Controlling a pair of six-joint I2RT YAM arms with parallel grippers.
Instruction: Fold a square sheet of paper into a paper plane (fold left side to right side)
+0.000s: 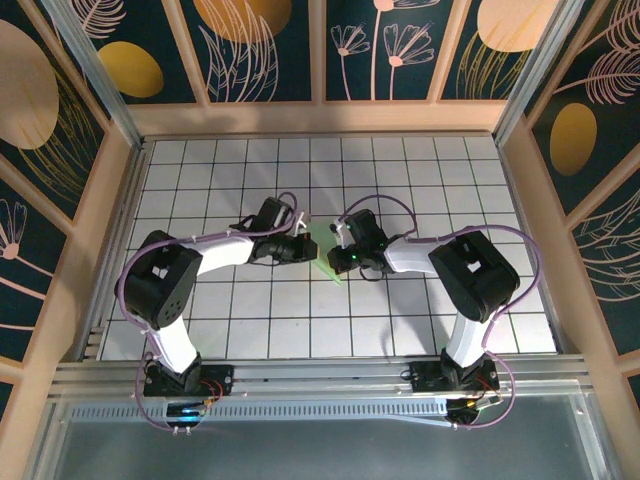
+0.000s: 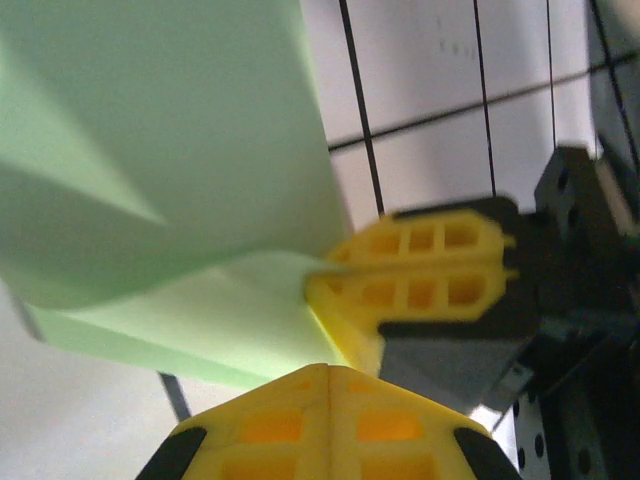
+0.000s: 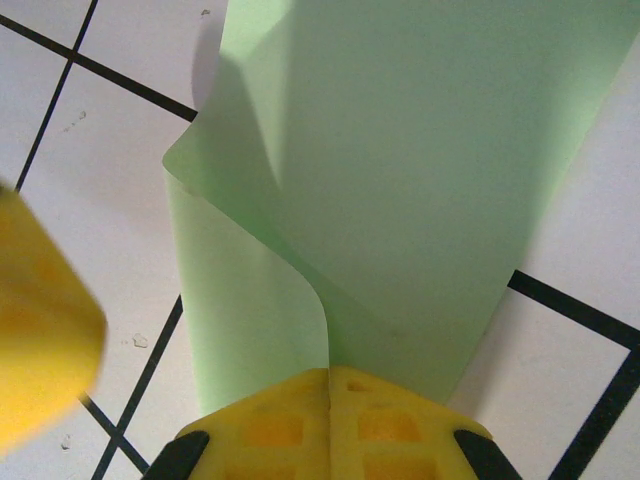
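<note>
The square sheet of paper (image 1: 326, 247) is pale green and lies between the two arms at mid-table, one side curled up and over itself (image 2: 180, 150) (image 3: 420, 150). My right gripper (image 3: 330, 370) (image 1: 340, 243) is shut on the curled edge. In the left wrist view its yellow fingers (image 2: 420, 270) pinch the sheet's lifted corner. My left gripper (image 2: 330, 368) (image 1: 305, 246) is shut, its tip right at the sheet's lower edge with nothing seen between the jaws. In the right wrist view its blurred yellow finger (image 3: 40, 330) stands left of the paper. The paper plane is out of view.
The white grid-tile table (image 1: 240, 310) is walled by wooden rails at left (image 1: 115, 230), right (image 1: 530, 230) and back (image 1: 320, 118). Both arms reach in from the near edge, their wrists almost touching over the paper.
</note>
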